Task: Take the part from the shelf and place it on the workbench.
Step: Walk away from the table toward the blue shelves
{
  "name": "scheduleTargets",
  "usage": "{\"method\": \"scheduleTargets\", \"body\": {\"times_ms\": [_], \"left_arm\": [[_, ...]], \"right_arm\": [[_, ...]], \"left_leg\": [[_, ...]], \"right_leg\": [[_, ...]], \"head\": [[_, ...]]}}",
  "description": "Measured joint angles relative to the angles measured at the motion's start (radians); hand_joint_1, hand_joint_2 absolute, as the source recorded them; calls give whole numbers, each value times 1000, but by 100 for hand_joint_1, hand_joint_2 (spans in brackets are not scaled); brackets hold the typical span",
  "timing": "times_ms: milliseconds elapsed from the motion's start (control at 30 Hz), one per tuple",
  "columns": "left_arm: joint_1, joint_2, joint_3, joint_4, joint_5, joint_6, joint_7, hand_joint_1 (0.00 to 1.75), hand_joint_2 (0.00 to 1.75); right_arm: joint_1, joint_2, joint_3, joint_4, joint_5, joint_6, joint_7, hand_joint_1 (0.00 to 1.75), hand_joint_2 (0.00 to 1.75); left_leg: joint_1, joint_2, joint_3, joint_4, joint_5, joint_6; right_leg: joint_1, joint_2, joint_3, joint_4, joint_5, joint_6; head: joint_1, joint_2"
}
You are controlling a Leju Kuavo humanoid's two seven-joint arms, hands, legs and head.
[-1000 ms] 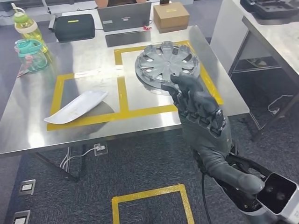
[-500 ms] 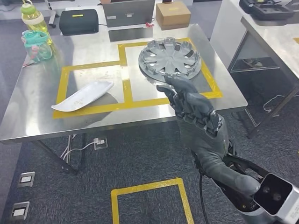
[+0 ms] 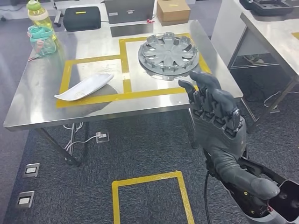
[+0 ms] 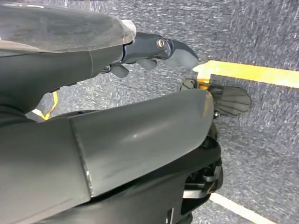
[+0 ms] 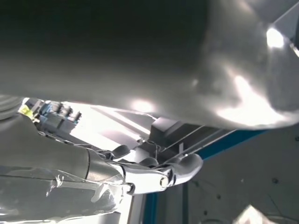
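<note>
Head view has the right hand (image 3: 215, 109) raised at the near edge of the steel workbench (image 3: 42, 100), fingers loosely curled, grasping nothing. Just beyond it, the round grey plastic wheel cover (image 3: 169, 49) lies flat inside a yellow-taped square, untouched. Left hand (image 4: 155, 49) hangs over carpet, fingers extended, empty; no writing is legible.

steel workbench (image 3: 42, 105): wheel cover (image 3: 168, 49), white panel (image 3: 84, 87), bottles (image 3: 40, 28), yellow tape.

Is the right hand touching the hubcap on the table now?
Apart. In the head view, a strip of bare steel table and yellow tape shows between the right hand and the hubcap, which lies flat on the table.
</note>
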Motion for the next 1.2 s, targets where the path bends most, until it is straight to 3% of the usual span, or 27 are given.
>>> {"method": "scheduleTargets", "body": {"times_ms": [33,100,133,167,200,233,300,367,400,467,500,533,600,633,667,700,733,767,800,867,900,967,1000,1033,1133,1167,1200], "left_arm": [[0,0,0,0,1,0,0,0,0],[0,0,0,0,2,0,-1,0,0],[-1,0,0,0,2,0,-1,0,0],[-1,0,0,0,2,0,-1,0,0],[-2,0,0,0,2,0,-1,0,0],[-3,0,0,0,2,0,-1,0,0],[-7,0,0,0,2,0,-1,0,0],[-12,1,1,0,3,0,0,0,0],[-13,1,1,0,4,0,0,0,0],[-13,1,2,0,7,0,0,0,0],[-12,1,2,0,8,0,1,0,0],[-10,1,2,0,9,0,1,0,0],[-8,2,2,0,10,-1,0,0,0],[-7,2,2,0,10,-2,0,0,0],[-7,2,2,0,9,-2,0,0,0],[-7,2,2,0,8,-2,0,0,0],[-7,2,2,0,8,-3,-1,0,0],[-7,2,2,0,7,-3,-1,0,0],[-7,2,2,0,6,-3,-1,0,0],[-7,1,2,0,5,-3,-1,0,0],[-8,1,2,0,5,-3,-1,0,0],[-7,2,2,0,5,-3,-1,0,0],[-7,2,2,0,5,-3,-1,0,0],[-6,2,2,0,5,-3,-1,0,0],[-5,2,2,0,5,-3,-1,0,0],[-6,2,2,0,5,-3,-1,0,0],[-6,3,2,0,5,-3,-1,0,0]], "right_arm": [[3,-1,-4,-4,5,-2,3,0,0],[11,-3,-13,-12,17,-8,11,0,0],[16,-5,-16,-16,23,-11,14,0,0],[21,-6,-20,-20,28,-14,17,0,0],[25,-8,-22,-24,32,-16,20,0,0],[29,-9,-25,-27,34,-18,22,0,0],[34,-10,-30,-36,36,-21,24,0,0],[38,-13,-35,-44,36,-24,25,0,0],[39,-15,-37,-48,36,-26,25,0,0],[45,-21,-42,-50,36,-29,25,0,0],[48,-24,-45,-50,36,-31,25,0,0],[51,-28,-48,-51,36,-32,25,0,0],[55,-36,-53,-51,36,-33,25,0,0],[59,-39,-56,-51,36,-34,25,0,0],[63,-42,-57,-51,36,-35,25,0,0],[66,-44,-59,-51,37,-35,25,0,0],[69,-47,-61,-52,38,-36,26,0,0],[71,-49,-62,-54,39,-37,26,0,0],[71,-50,-63,-57,40,-38,27,0,0],[72,-52,-66,-65,44,-39,27,0,0],[72,-52,-68,-69,45,-39,27,0,0],[74,-54,-70,-73,47,-41,27,0,0],[74,-55,-71,-74,48,-41,28,0,0],[75,-56,-72,-75,48,-41,28,0,0],[77,-57,-73,-77,50,-44,29,0,0],[78,-57,-74,-78,51,-44,29,0,0],[79,-57,-74,-80,51,-45,29,0,0]], "left_leg": [[1,-2,-15,38,-41,-6],[8,-4,-55,165,-146,-16],[11,-3,-70,231,-177,-20],[13,-4,-74,276,-181,-22],[14,-3,-63,291,-160,-24],[16,-3,-35,269,-125,-25],[16,-4,68,137,-80,-23],[13,-6,158,-2,-92,-12],[10,-7,176,-36,-100,-4],[10,-5,163,-46,-90,15],[11,-2,152,-45,-80,24],[12,1,140,-47,-68,33],[9,5,110,-46,-44,44],[7,6,94,-45,-32,46],[5,6,77,-43,-19,47],[3,6,61,-40,-8,46],[1,6,44,-37,2,45],[0,6,29,-34,13,42],[-1,5,18,-31,23,39],[-3,5,6,-30,43,30],[-2,4,4,-32,52,25],[1,4,2,-37,68,13],[2,2,-6,-28,53,7],[3,0,-18,-1,17,2],[10,-3,-69,181,-148,-13],[12,-3,-77,242,-167,-17],[15,-3,-74,282,-158,-21]], "right_leg": [[-4,-3,-12,-3,11,-8],[-5,-4,-37,-2,34,-18],[-5,-4,-52,-1,45,-19],[-5,-4,-68,0,56,-18],[-6,-4,-83,3,66,-16],[-7,-4,-99,7,76,-13],[-7,-3,-123,17,92,-5],[-5,-3,-136,25,107,6],[-4,-3,-140,25,116,12],[-5,-3,-148,24,127,25],[-7,-2,-157,36,109,31],[-8,-1,-169,67,72,35],[-10,1,-199,189,-40,41],[-10,1,-210,262,-80,43],[-10,1,-212,317,-94,43],[-10,1,-201,341,-81,43],[-10,1,-174,330,-51,40],[-9,1,-128,280,-19,36],[-6,2,-71,201,-7,30],[1,3,30,42,-21,18],[5,3,51,-2,-33,13],[6,1,43,-20,-21,2],[4,-2,31,-23,-9,-6],[1,-4,17,-26,5,-14],[-2,-7,-33,-27,49,-26],[-2,-7,-50,-25,64,-25],[-2,-7,-69,-22,79,-23]], "head": [[-7,0],[-19,0],[-23,0],[-25,0],[-26,0],[-28,0],[-29,0],[-29,0],[-27,0],[-26,0],[-24,0],[-21,0],[-11,0],[-8,0],[-5,0],[-2,0],[1,0],[4,0],[7,0],[9,0],[8,0],[7,0],[5,0],[0,0],[-18,0],[-21,0],[-23,0]]}}
